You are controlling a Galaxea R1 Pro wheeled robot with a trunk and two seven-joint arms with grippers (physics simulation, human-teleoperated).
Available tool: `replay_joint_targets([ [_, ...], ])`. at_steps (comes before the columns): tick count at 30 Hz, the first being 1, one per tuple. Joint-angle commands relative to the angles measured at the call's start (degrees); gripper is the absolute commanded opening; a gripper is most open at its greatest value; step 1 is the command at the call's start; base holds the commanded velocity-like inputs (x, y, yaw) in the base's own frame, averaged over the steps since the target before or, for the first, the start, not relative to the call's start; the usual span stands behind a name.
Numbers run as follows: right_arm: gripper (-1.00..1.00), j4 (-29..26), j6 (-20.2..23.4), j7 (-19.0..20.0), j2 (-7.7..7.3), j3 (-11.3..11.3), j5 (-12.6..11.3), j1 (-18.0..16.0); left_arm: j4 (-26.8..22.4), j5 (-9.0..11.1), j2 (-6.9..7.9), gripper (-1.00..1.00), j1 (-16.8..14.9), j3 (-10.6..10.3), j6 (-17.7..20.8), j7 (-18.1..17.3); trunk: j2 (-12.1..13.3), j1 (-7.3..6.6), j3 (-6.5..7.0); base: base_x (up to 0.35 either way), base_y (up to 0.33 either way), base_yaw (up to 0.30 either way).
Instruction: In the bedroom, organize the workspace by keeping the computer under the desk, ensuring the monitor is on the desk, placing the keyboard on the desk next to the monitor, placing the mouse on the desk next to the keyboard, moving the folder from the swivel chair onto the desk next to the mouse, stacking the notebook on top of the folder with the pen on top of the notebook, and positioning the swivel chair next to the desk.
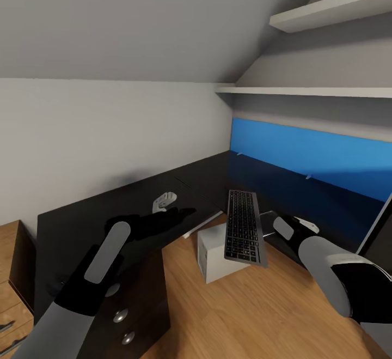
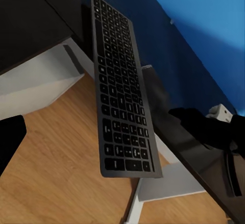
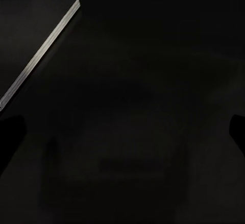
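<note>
Silver-framed keyboard (image 1: 244,227) hangs tilted over the wood floor (image 1: 239,310), one long edge at the black table (image 1: 81,223), above the grey computer (image 1: 215,253). Right jaws sit at its right side; left jaws hover apart. Whether either pair is spread, I cannot tell.

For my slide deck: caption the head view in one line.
Keyboard overhanging the black desk edge above the grey computer on the wood floor, right pincer beside it.
</note>
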Motion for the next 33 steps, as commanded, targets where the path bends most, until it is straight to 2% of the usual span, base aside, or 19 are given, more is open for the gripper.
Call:
replay_joint_targets([
  [1, 1.00, -0.12, 0.46, -0.27, -0.02, 0.51, -0.27, -0.02, -0.07, 0.60, 0.04, 1.00, -0.05, -0.09, 0.01, 0.55, -0.03, 0.00, -0.06, 0.000, 0.000, 0.000],
  [6, 1.00, -0.17, -0.05, -0.30, 0.09, 0.59, -0.26, -0.02, -0.09, 0.60, 0.04, 1.00, -0.05, -0.28, 0.00, 0.53, -0.03, 0.00, -0.06, 0.000, 0.000, 0.000],
  [12, 1.00, -0.78, -0.18, -0.38, 1.20, 0.55, -0.06, 0.00, -0.10, 0.60, 0.04, 1.00, -0.05, -0.44, -0.01, 0.52, -0.03, 0.00, -0.06, 0.000, 0.000, 0.000],
  [15, 1.00, -3.66, -0.20, -0.50, 2.42, 0.48, 1.05, 0.60, -0.10, 0.60, 0.04, 1.00, -0.05, -0.46, -0.01, 0.56, -0.03, 0.00, -0.06, 0.000, 0.000, 0.000],
  [20, 1.00, -7.02, -0.20, -1.35, 3.09, 0.45, 2.34, 2.02, -0.10, 0.60, 0.04, 1.00, -0.05, -0.45, -0.01, 0.55, -0.03, 0.00, -0.06, 0.000, 0.000, 0.000],
  [25, 1.00, -18.06, 0.33, -7.96, 3.40, 0.49, 2.86, 7.06, -0.09, 0.62, 0.04, 1.00, -0.05, -0.51, -0.01, 0.54, -0.03, 0.00, -0.06, 0.000, 0.000, 0.000],
  [26, 1.00, -22.35, 0.84, -10.13, 3.44, 0.50, 2.88, 9.12, -0.10, 0.62, 0.04, 1.00, -0.05, -0.52, -0.01, 0.53, -0.03, 0.00, -0.06, 0.000, 0.000, 0.000],
  [33, 1.00, -37.80, 5.19, -14.74, 3.49, 0.48, 2.67, 16.58, -0.10, 0.60, 0.04, 1.00, -0.05, -0.53, -0.01, 0.52, -0.03, 0.00, -0.06, 0.000, 0.000, 0.000],
])
